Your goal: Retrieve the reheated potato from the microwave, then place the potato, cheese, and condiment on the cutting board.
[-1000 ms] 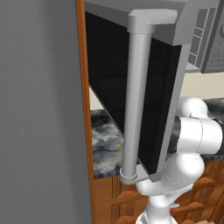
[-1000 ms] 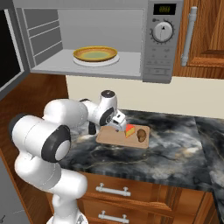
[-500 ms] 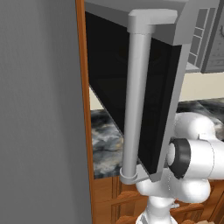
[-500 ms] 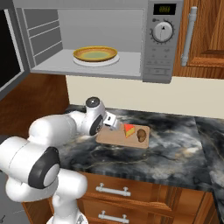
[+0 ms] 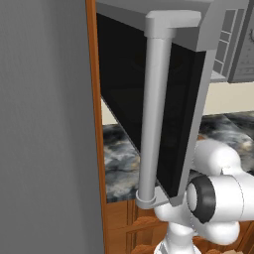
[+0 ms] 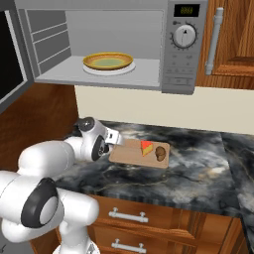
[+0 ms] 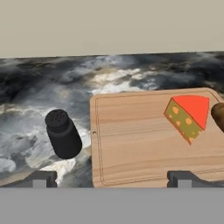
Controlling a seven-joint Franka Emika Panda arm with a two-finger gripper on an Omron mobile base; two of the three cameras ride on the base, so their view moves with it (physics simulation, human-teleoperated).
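The condiment point(image 7: 64, 139), a small dark bottle upright on the bench just beside the cutting board point(image 7: 131, 144) that already carries cheese point(image 7: 188, 114) and potato point(image 7: 218, 114), looks light, rigid and tippy, best pinched mid-body by the wide-spread, empty jaws.

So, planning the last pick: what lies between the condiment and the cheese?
In the hand view, bare cutting board and a strip of counter separate condiment from cheese.

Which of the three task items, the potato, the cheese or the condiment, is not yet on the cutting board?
The condiment, the small dark bottle: it stands on the counter beside the cutting board, while the cheese and the potato lie on it.
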